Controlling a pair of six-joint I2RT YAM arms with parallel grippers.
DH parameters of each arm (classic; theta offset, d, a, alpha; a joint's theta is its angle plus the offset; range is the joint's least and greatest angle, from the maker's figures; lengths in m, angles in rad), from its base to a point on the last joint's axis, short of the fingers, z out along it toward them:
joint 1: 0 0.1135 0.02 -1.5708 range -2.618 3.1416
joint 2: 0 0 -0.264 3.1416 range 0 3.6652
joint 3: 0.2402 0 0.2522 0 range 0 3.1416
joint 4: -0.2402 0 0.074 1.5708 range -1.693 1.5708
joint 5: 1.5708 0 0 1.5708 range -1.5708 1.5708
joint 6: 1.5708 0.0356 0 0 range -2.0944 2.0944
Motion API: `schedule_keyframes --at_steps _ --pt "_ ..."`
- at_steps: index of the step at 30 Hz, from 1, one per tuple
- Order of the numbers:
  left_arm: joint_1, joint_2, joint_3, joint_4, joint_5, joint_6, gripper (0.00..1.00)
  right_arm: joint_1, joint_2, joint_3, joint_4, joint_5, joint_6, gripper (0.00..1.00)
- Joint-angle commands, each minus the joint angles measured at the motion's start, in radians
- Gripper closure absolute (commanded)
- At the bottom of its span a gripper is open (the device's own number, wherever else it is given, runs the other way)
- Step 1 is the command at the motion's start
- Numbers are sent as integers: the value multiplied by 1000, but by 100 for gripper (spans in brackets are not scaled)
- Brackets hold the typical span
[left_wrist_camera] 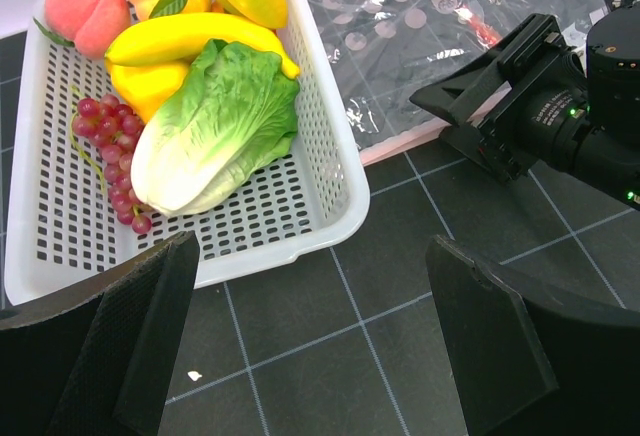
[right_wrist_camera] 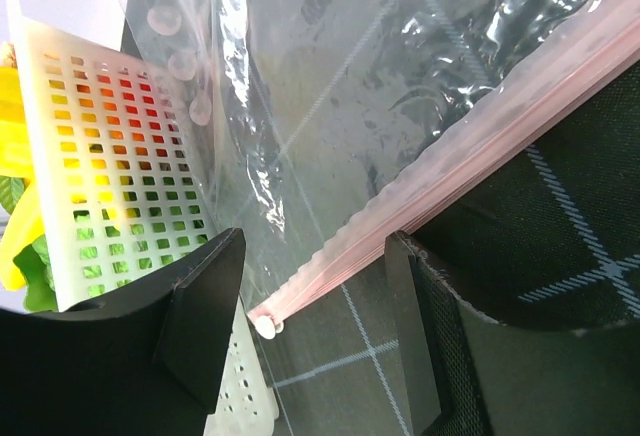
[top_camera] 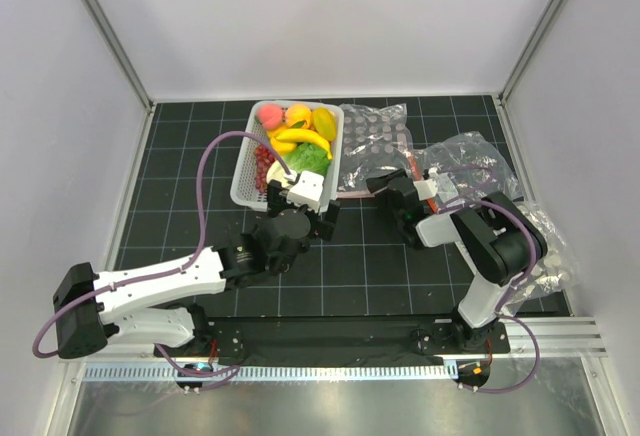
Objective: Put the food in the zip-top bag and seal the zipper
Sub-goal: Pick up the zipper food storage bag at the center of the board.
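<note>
Looking from above, you had the food (top_camera: 300,141) heaped in the basket (top_camera: 245,196), the bag (top_camera: 375,146) flat just beside its right wall. Left wrist: your left gripper (left_wrist_camera: 312,256) gaped empty before the basket. Right wrist: your right gripper (right_wrist_camera: 310,276) stood apart astride the zipper (right_wrist_camera: 470,161); likely next, pinch it to open the mouth.

Left gripper (left_wrist_camera: 312,266) jaws spread wide, empty; right gripper (right_wrist_camera: 315,256) jaws parted, angled inward.

Food (top_camera: 298,138) in basket (top_camera: 241,194), left of bag (top_camera: 376,144)

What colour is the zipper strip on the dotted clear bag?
Pale pink zipper strip; shows best in right wrist view.
</note>
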Motion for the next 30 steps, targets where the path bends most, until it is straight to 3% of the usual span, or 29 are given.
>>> schedule_keyframes --at_steps 1,3,13,30 --pt "4 -20 4 23 -8 -4 0 3 18 -13 28 83 -9 35" --pt "4 -27 2 23 -4 -5 0 0 19 -32 61 120 -3 36" --pt "4 -70 -16 23 18 -14 0 0 168 -111 541 162 91 47" --pt "4 -104 -26 23 33 -22 0 1 147 -64 490 205 69 47"
